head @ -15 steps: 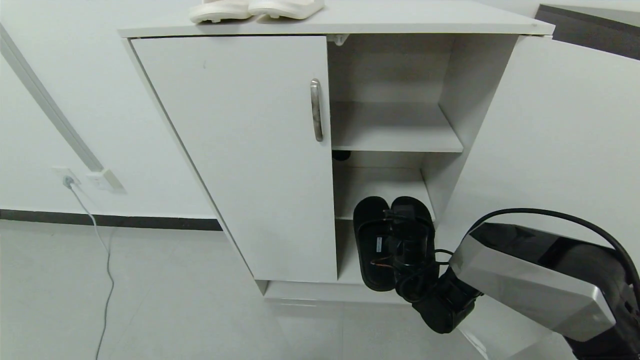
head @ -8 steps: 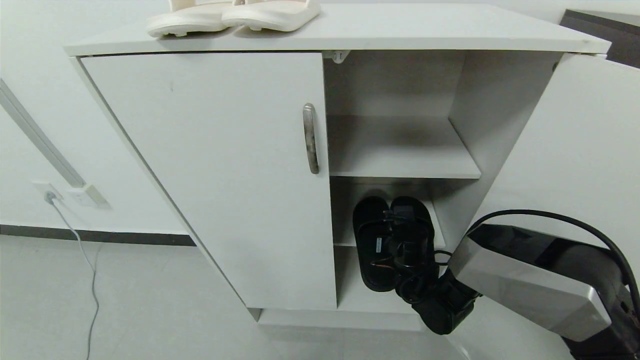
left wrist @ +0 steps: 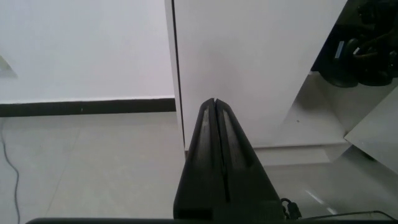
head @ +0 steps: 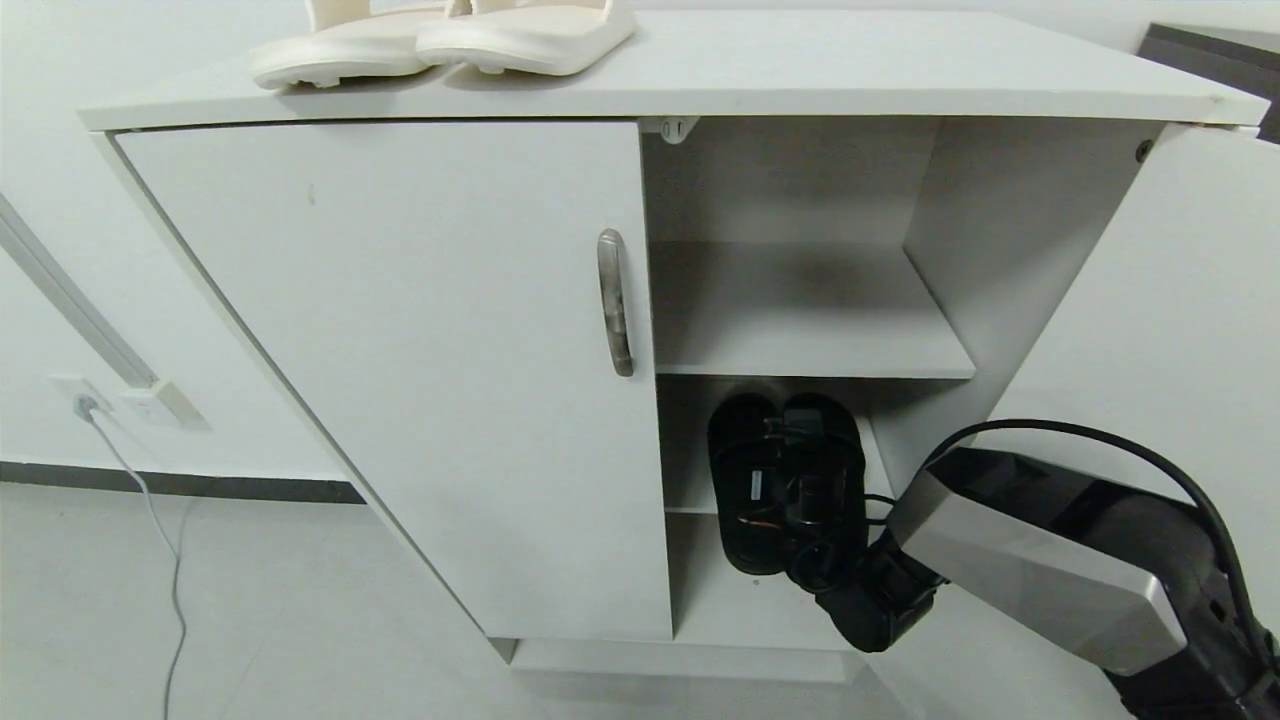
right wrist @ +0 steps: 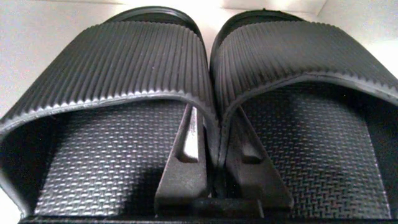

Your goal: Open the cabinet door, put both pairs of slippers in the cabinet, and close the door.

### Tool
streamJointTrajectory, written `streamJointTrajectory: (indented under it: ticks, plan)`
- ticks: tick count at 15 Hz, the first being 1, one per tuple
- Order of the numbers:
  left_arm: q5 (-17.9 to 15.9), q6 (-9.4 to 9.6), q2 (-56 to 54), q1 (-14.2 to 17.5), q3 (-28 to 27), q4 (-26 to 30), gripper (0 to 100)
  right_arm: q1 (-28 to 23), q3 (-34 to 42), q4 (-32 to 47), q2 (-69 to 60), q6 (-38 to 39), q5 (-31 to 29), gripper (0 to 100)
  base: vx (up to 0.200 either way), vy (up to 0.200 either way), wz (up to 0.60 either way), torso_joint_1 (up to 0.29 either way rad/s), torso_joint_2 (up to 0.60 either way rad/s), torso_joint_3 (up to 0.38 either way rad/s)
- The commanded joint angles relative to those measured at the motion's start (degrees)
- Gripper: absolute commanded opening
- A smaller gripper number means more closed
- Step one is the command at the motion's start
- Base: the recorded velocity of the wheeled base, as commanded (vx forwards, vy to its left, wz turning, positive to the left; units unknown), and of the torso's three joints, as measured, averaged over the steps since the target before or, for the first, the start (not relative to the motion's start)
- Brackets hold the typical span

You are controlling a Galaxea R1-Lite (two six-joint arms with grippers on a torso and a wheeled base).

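Note:
The white cabinet [head: 700,85] has its right door [head: 1190,330] swung open and its left door [head: 400,370] closed. My right gripper [head: 815,545] is shut on the pair of black slippers [head: 785,480], holding them side by side in the open right half, level with the lower shelf [head: 875,460]. In the right wrist view the fingers [right wrist: 189,158] pinch the two inner edges of the black slippers [right wrist: 143,81] together. A cream pair of slippers [head: 445,40] lies on the cabinet top at the left. My left gripper [left wrist: 214,109] is shut, low over the floor in front of the left door [left wrist: 249,62].
The upper shelf [head: 800,320] of the open half is bare. A metal handle [head: 613,300] runs down the left door's edge. A wall socket [head: 85,405] with a grey cable [head: 170,560] sits at the left over the tiled floor.
The head camera has moved nearer the cabinet, so the cabinet looks larger. The right gripper keeps its grip on the black slippers, now a little deeper in the opening.

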Motion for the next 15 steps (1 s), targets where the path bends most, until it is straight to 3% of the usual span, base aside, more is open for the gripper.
streamJointTrajectory:
  ticks: [1, 6, 15]
  plan:
    - [0.0, 0.06, 0.1, 0.0, 0.0, 0.0, 0, -0.6, -3.3, 1.7, 1.3, 0.0, 0.0, 0, 0.0, 0.0, 0.0, 0.0, 0.0, 0.0]
    - [0.0, -0.03, 0.1, 0.0, 0.0, 0.0, 0, -2.3, -13.9, 7.6, 5.6, 0.1, 0.2, 0, 0.0, 0.0, 0.0, 0.0, 0.0, 0.0]
    - [0.0, -0.03, 0.1, 0.0, 0.0, 0.0, 0, -3.0, -19.7, 12.7, 5.7, 0.0, 0.2, 0, 0.0, 0.0, 0.0, 0.0, 0.0, 0.0]
